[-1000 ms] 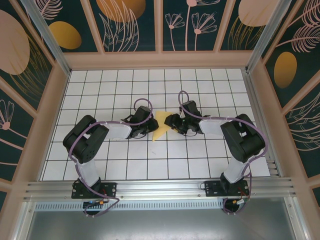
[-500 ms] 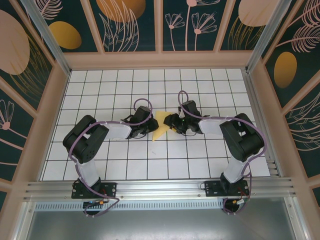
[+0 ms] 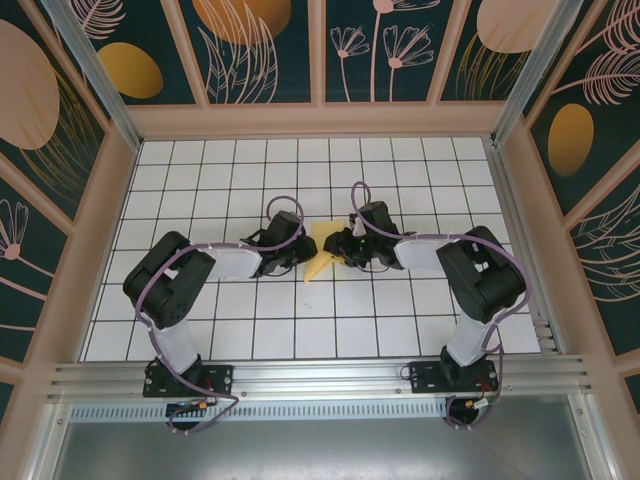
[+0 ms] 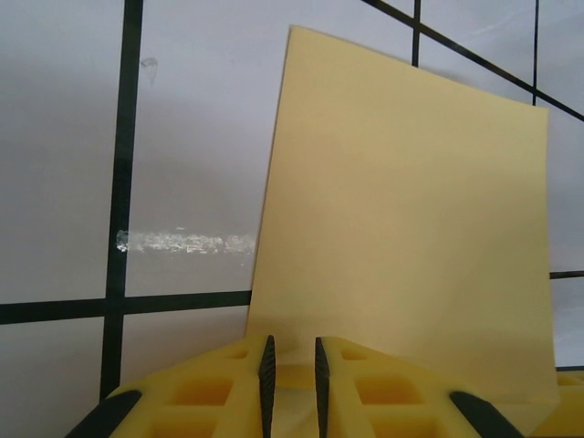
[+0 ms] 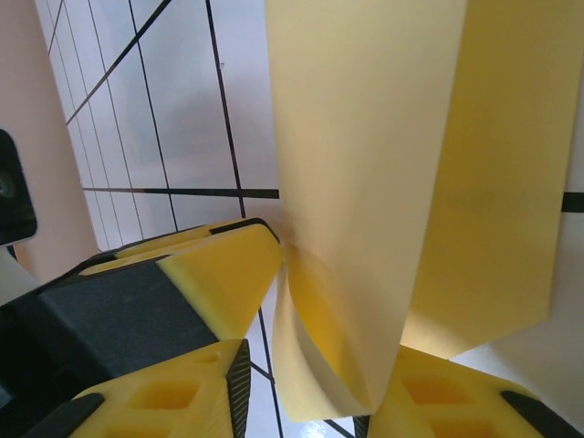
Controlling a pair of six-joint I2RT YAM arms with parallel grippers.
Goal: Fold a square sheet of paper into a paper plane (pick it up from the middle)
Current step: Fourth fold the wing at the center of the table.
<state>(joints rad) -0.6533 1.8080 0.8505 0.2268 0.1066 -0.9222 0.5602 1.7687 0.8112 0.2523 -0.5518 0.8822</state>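
Observation:
The square sheet of paper (image 3: 321, 251) is folded into a pale-yellow wedge in the middle of the grid table, between both grippers. My left gripper (image 3: 299, 255) comes at it from the left. In the left wrist view the paper (image 4: 411, 228) runs down into the narrow gap of the left gripper (image 4: 292, 365), which is still part open. My right gripper (image 3: 339, 249) meets it from the right. In the right wrist view a bulging fold of the paper (image 5: 365, 182) stands between the fingers of the right gripper (image 5: 319, 365). It touches the right finger, and a gap remains at the left pad (image 5: 239, 392).
The white grid table (image 3: 250, 330) is walled by a tan frame (image 3: 315, 120) at the back and sides. A metal rail (image 3: 320, 375) carries both arm bases at the near edge. A strip of clear tape (image 4: 182, 242) lies on a tile left of the paper.
The right gripper's jaws have narrowed around the paper fold, and the right wrist has edged slightly left. The left arm and the paper have hardly moved.

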